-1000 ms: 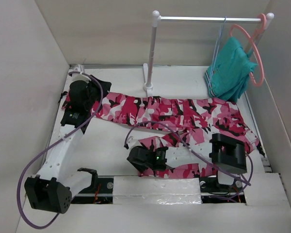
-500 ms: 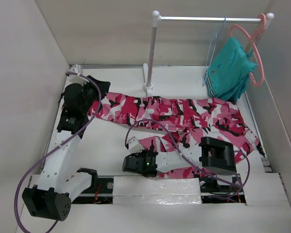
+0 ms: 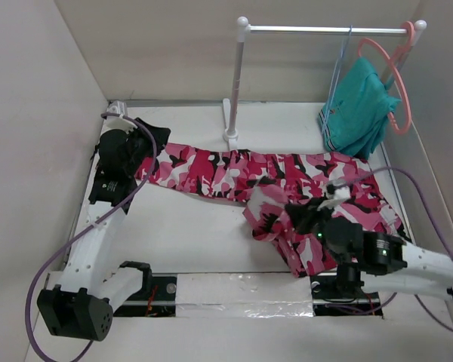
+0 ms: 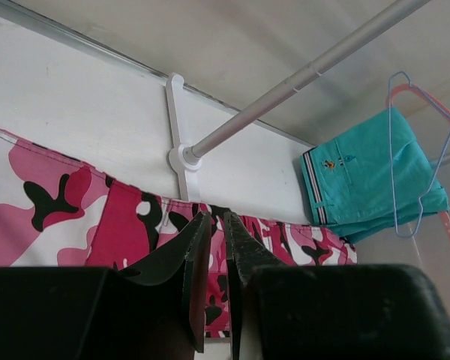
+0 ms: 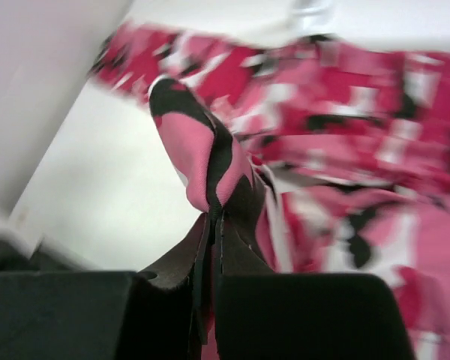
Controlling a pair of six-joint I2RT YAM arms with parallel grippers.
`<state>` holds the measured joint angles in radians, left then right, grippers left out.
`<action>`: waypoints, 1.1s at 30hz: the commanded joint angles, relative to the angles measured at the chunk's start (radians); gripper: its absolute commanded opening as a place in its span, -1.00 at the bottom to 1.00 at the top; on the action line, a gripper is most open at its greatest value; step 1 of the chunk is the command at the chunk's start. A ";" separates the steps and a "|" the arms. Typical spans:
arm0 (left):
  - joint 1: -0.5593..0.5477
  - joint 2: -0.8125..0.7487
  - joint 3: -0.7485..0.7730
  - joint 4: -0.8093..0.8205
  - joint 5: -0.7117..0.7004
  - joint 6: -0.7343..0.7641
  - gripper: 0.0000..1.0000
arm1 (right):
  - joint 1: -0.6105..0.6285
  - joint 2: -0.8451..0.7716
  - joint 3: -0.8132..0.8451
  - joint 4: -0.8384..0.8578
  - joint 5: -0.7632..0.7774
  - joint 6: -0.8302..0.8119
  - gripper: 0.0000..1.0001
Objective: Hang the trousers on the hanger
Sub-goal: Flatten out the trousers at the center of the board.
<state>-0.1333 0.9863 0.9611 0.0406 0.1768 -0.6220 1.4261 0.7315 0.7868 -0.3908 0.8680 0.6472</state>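
The right claw [image 3: 298, 219], clamped on a fold of the pink, red, white and black camouflage cloth trousers [image 3: 234, 170], has swung their near leg toward the table's right edge, doubling it for hanging. The left claw [image 3: 147, 147] stays nearly closed and empty, high above the trousers' left part. The thin light-blue wire hanger [image 3: 337, 72] hangs untouched over the far-right corner.

No words or numbers I can read, tiny emblem on teal garment [image 4: 360, 184] at three o'clock, illegible.
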 commanded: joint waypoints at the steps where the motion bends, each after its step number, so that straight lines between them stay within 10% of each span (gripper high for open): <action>1: 0.004 0.003 -0.010 0.054 0.016 0.010 -0.78 | -0.198 -0.226 -0.228 -0.080 -0.042 0.130 -0.90; 7: 0.004 0.048 -0.016 0.082 0.087 0.013 -0.77 | -0.490 -0.472 -0.342 -0.249 -0.251 0.104 -0.61; 16: -0.042 0.138 0.036 0.052 0.164 0.059 -0.75 | -0.525 -0.096 0.040 -0.260 -0.318 -0.283 0.37; 20: -0.042 0.160 0.047 0.044 0.205 0.054 -0.74 | -0.440 -0.018 0.118 -0.240 -0.342 -0.368 0.14; 22: -0.042 0.164 0.051 0.051 0.216 0.051 -0.74 | -0.411 0.085 0.134 -0.195 -0.483 -0.418 -0.38; 23: -0.042 0.167 0.060 0.044 0.208 0.060 -0.74 | -0.379 0.132 0.134 -0.183 -0.524 -0.429 -0.99; 28: -0.042 0.135 0.053 0.039 0.190 0.062 -0.73 | -0.259 0.342 0.105 -0.168 -0.553 -0.423 -1.00; 33: -0.042 0.135 0.051 0.036 0.196 0.056 -0.73 | -0.259 0.376 0.049 -0.050 -0.705 -0.462 -0.16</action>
<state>-0.1749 1.1553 0.9695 0.0463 0.3531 -0.5793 1.1664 1.1370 0.8364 -0.5472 0.2653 0.2283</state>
